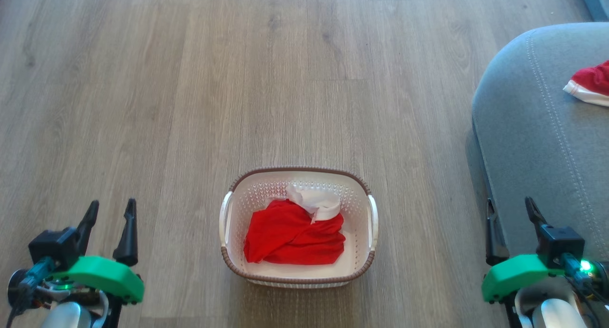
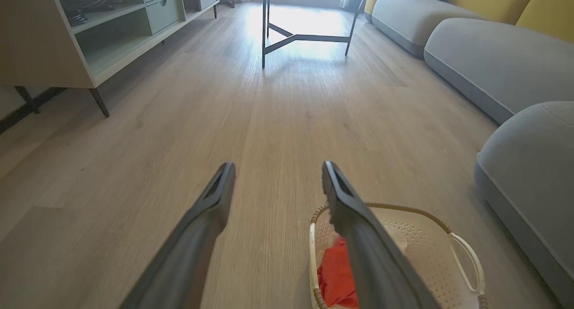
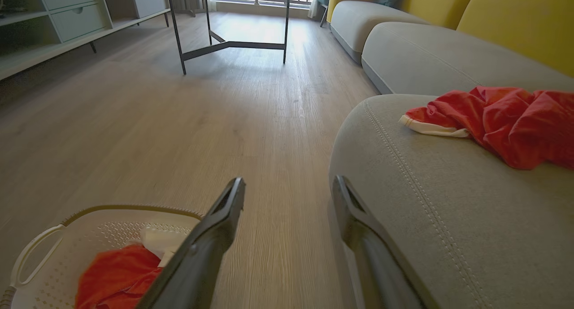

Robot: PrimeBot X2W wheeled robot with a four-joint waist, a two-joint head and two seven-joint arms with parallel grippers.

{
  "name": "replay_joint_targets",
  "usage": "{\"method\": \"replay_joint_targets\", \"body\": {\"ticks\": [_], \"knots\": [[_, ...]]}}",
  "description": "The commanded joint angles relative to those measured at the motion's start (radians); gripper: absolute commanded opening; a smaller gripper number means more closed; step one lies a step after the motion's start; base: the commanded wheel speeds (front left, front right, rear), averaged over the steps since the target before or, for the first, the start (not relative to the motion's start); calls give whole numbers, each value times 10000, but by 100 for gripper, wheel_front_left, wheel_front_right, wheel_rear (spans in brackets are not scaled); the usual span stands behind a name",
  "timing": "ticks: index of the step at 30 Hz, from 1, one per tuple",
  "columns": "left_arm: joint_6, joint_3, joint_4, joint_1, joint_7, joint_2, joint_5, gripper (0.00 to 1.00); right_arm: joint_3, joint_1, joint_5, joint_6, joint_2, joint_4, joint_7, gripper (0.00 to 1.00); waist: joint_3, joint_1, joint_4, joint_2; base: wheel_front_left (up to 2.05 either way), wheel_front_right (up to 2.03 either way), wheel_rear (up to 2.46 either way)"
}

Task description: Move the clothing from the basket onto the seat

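Bright red fabric clothing (image 1: 295, 235) in white perforated plastic basket (image 1: 297, 170), six o'clock.
Second red garment (image 1: 590, 83) on grey upholstered seat (image 1: 533, 142), three o'clock; left pincer (image 1: 112, 205) at seven, right pincer (image 1: 509, 202) at five, both released, empty.

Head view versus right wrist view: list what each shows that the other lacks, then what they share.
Head view, not the right wrist view: the open left pincer and the full rim of the basket. Right wrist view, not the head view: a dark-legged table, yellow back cushions, a shelf unit. Both: the basket, red clothing inside it, another red garment on the grey seat, the open right pincer.
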Motion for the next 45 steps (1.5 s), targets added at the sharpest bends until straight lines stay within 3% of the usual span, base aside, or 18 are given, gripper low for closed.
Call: {"method": "replay_joint_targets", "body": {"ticks": [1,11,24,32,45], "knots": [[-65,574,-288,-332,-92,67,156,100,170,-82,-84,69,-17,-290,-124,100,-4,1,-13,-1,0,0,0],[-399,1178,-378,-258,-93,-415,780,100,35,-48,-153,69,41,-579,-130,100,36,1,-69,-1,0,0,0],[-496,1397,-526,-542,-93,-560,1063,100,-5,-366,-94,69,87,-876,-131,100,701,1,-227,-1,0,0,0],[-502,1173,-886,-1195,-93,-430,1008,100,-239,-996,-45,69,42,-1342,-131,100,2191,1,-510,-1,0,0,0],[-503,743,-1212,-3005,-93,182,1144,100,-375,-2944,8,69,-69,-2166,-131,100,5546,1,-1008,-1,0,0,0]]}}
